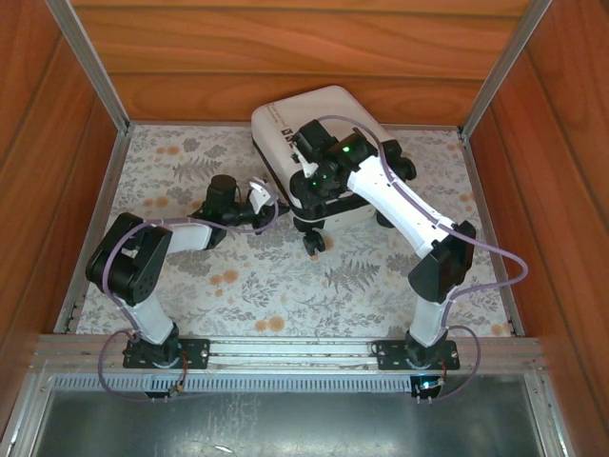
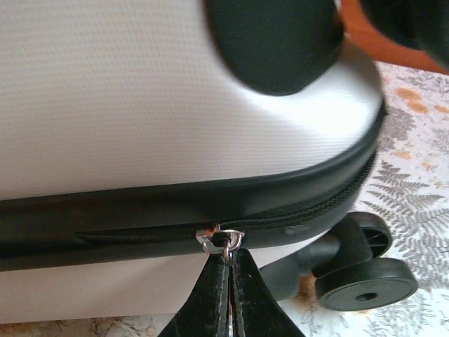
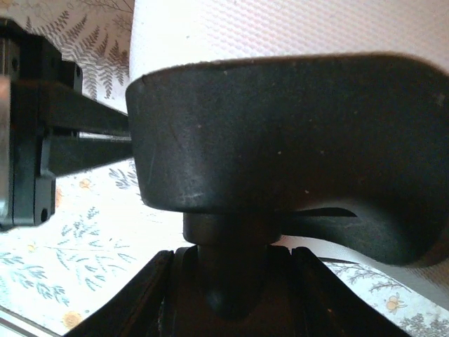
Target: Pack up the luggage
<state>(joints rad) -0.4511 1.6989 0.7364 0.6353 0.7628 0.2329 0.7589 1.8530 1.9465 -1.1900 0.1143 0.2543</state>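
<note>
**Step in hand:** closing the zip. The luggage (image 1: 309, 129) lies shut on the floral worktop (image 1: 238, 286), towards the far middle, with its white shell uppermost.

**Left hand** (image 2: 226, 258): clenched on the metal zipper pull (image 2: 224, 241) at the black seam band. Teeth still to be closed run to the right of the slider. To its left the track shows as a dark slit, judged already zipped.

**Right hand** (image 3: 231, 260): fingers bracket a black stem (image 3: 228, 277) under a bulky black fitting. This is probably a caster mount, though the view is too close to be sure. It is judged to be grasping the stem and so steadying the case.

**Next move:** draw the slider along the seam towards the open side. Keep the pinch firm and the pull in line with the track while the right hand holds the shell from sliding.

**Count:** one luggage, one zipper pull, two hands. The left wrist view also shows one twin caster (image 2: 365, 281) with two discs.
</note>
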